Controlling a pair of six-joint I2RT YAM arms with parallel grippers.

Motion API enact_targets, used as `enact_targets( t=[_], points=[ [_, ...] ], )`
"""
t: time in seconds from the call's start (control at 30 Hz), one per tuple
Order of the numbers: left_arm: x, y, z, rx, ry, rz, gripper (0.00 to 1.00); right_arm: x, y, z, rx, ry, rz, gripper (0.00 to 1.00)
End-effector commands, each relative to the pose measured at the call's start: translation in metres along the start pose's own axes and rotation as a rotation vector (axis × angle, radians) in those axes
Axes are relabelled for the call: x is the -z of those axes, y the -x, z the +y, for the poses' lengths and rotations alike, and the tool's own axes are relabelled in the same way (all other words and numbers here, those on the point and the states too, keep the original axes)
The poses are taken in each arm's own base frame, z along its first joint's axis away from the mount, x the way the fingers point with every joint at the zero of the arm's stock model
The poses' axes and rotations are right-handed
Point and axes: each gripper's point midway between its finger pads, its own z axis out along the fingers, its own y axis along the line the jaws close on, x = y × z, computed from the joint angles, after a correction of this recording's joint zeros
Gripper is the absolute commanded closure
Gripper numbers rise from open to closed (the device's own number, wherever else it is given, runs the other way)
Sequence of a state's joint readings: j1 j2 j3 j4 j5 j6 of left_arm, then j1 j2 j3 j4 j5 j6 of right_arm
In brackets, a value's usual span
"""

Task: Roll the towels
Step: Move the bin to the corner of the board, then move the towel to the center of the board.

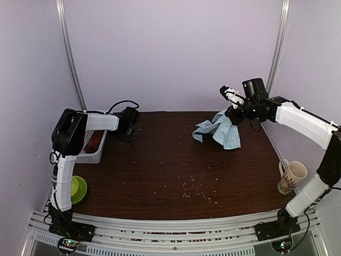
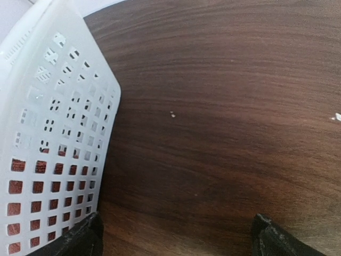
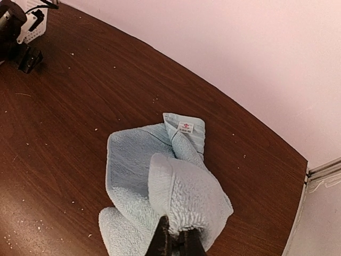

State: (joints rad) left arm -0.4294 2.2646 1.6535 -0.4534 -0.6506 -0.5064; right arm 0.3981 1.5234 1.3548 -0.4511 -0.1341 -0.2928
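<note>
Dark wood-grain table, pale lilac walls behind and on both sides; crumbs are scattered over the middle of the top.

Light-blue towel: right of centre on the table, near the back edge. It is bunched, not laid flat. The right fingers are pinched tight on one fold, with the cloth falling away from them toward the table. The corner with the sewn label lies farthest from the grip. In the overhead view a tail of cloth trails left of the grip and looks to rest on the table, though contact is not certain. No clean long axis is readable while the cloth is crumpled.

Rust-red towel: inside the white basket at the far left edge, with red showing through the perforations in the left wrist view.

Left fingers: spread as wide as they go, nothing between them, over bare wood just beside the basket's wall. The basket lies to their left, apart from them.

Judgement: the blue towel needs spreading to a flat rectangle before any roll can start. The right arm has it, and the left arm is well apart from it across the table. The left arm is the nearer one to the red towel.
</note>
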Motion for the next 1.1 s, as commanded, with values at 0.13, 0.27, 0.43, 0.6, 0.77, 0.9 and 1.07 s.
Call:
enact_targets(
  t=[0.13,0.27,0.43,0.6,0.77,0.9,1.07],
  points=[
    [0.031,0.026,-0.019,-0.007,-0.16,-0.098,0.02,0.028,0.014,0.032,0.109,0.1,-0.048,1.0],
    [0.074,0.033,-0.077,-0.14,-0.346,-0.209,0.02,0.033,0.007,0.028,0.127,0.063,-0.029,1.0],
    [0.138,0.012,-0.153,-0.367,-0.561,-0.346,0.02,0.031,-0.007,0.016,0.126,-0.023,-0.011,1.0],
    [0.178,-0.026,-0.198,-0.432,-0.849,-0.366,0.02,0.022,-0.018,0.0,0.115,-0.12,0.023,1.0],
    [0.195,-0.047,-0.216,-0.399,-1.003,-0.35,0.02,0.011,-0.029,-0.012,0.097,-0.192,0.061,1.0],
    [0.199,-0.053,-0.227,-0.347,-1.033,-0.342,0.02,0.003,-0.037,-0.024,0.069,-0.249,0.086,1.0],
    [0.215,-0.062,-0.25,-0.33,-1.146,-0.338,0.02,-0.008,-0.05,-0.042,0.033,-0.314,0.131,1.0]
  ],
)
